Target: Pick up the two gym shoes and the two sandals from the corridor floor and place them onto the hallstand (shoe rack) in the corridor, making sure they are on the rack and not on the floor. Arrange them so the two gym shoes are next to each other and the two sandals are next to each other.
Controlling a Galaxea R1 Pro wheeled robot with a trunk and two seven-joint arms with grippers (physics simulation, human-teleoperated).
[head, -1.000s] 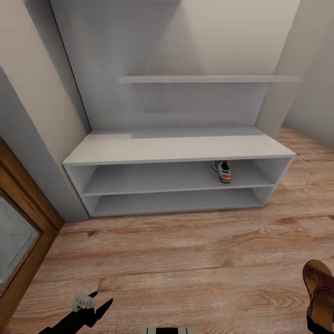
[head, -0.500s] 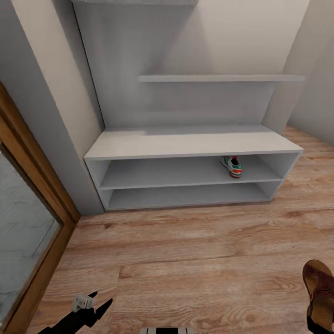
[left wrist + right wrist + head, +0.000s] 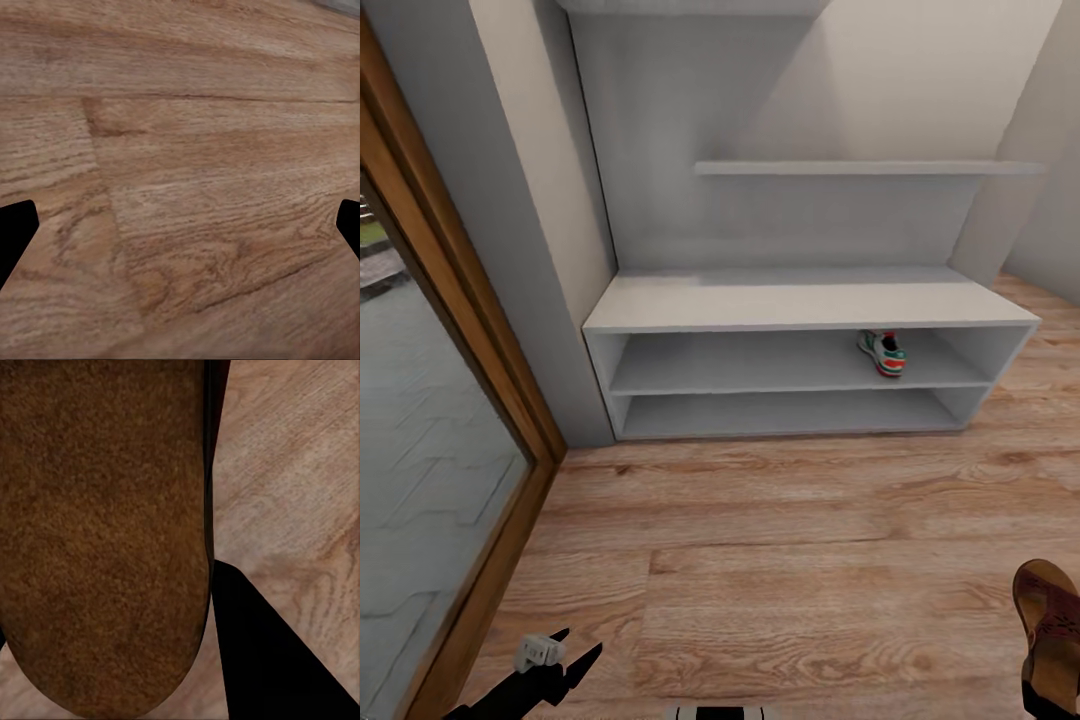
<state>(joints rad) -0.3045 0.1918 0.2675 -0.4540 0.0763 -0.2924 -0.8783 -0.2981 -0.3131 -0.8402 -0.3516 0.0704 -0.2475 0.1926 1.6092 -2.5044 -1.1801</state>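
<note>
Your left gripper (image 3: 180, 225) has its jaws spread wide, the two black fingertips (image 3: 15, 229) showing at opposite edges of the left wrist view with nothing but bare wood floor (image 3: 187, 150) between them. In the head view that gripper (image 3: 565, 655) hangs low over the planks, well short of the shoe rack (image 3: 800, 305).

Your right gripper (image 3: 206, 607) is closed on a sandal (image 3: 101, 532): the brown sole sits flat against the inside of one black finger (image 3: 270, 652), and the other finger is hidden behind the sole. In the head view the same sandal (image 3: 1050, 625) shows strap side up at the lower right edge, above the floor (image 3: 810, 560).

Ahead of both jaws stands the rack, a pale grey unit with a long bench top, two open tiers beneath it and stepped wall shelves above. One sneaker (image 3: 883, 352), white with green and red-orange, sits on the upper tier toward the rack's right end, heel facing you. The bench top and the lower tier are bare. Off to the left of your left jaws runs a wooden door frame (image 3: 470, 340) with glass.
</note>
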